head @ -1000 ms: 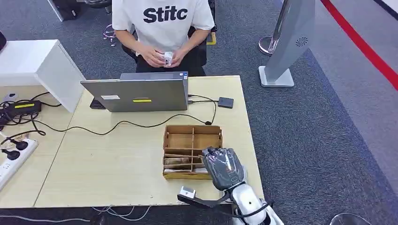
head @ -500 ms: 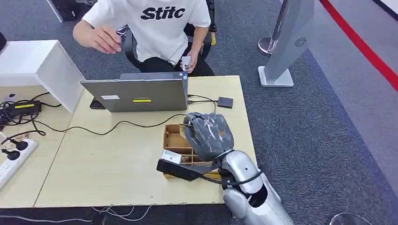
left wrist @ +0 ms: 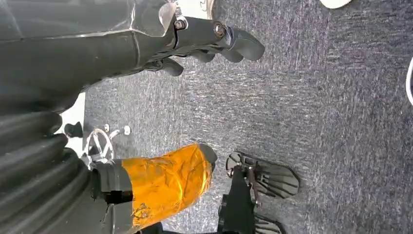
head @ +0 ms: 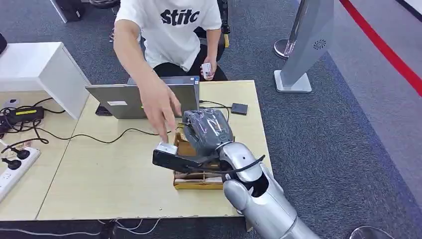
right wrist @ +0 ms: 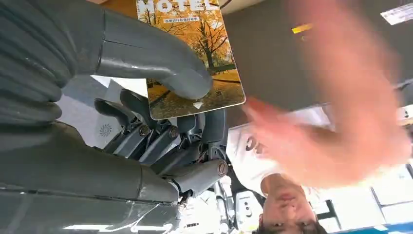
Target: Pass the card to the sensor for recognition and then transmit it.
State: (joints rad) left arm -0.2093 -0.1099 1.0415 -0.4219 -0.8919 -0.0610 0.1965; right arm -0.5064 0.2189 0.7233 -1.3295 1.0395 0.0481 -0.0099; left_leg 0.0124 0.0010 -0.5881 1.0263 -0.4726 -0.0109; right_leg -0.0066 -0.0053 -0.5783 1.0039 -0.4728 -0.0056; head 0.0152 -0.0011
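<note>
Card (right wrist: 192, 53) held by right hand (head: 206, 130) above table (head: 109, 174).

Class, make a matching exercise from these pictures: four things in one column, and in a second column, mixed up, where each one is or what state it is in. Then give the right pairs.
Things
1. card
2. laptop
3. cardboard organizer
4. power strip

Places or states
A. open on the table's far side, before the person
B. held in the right hand
C. at the table's left edge, with plugs in it
D. partly under the right arm, near the table's front edge

Pairs: 1-B, 2-A, 3-D, 4-C
</note>
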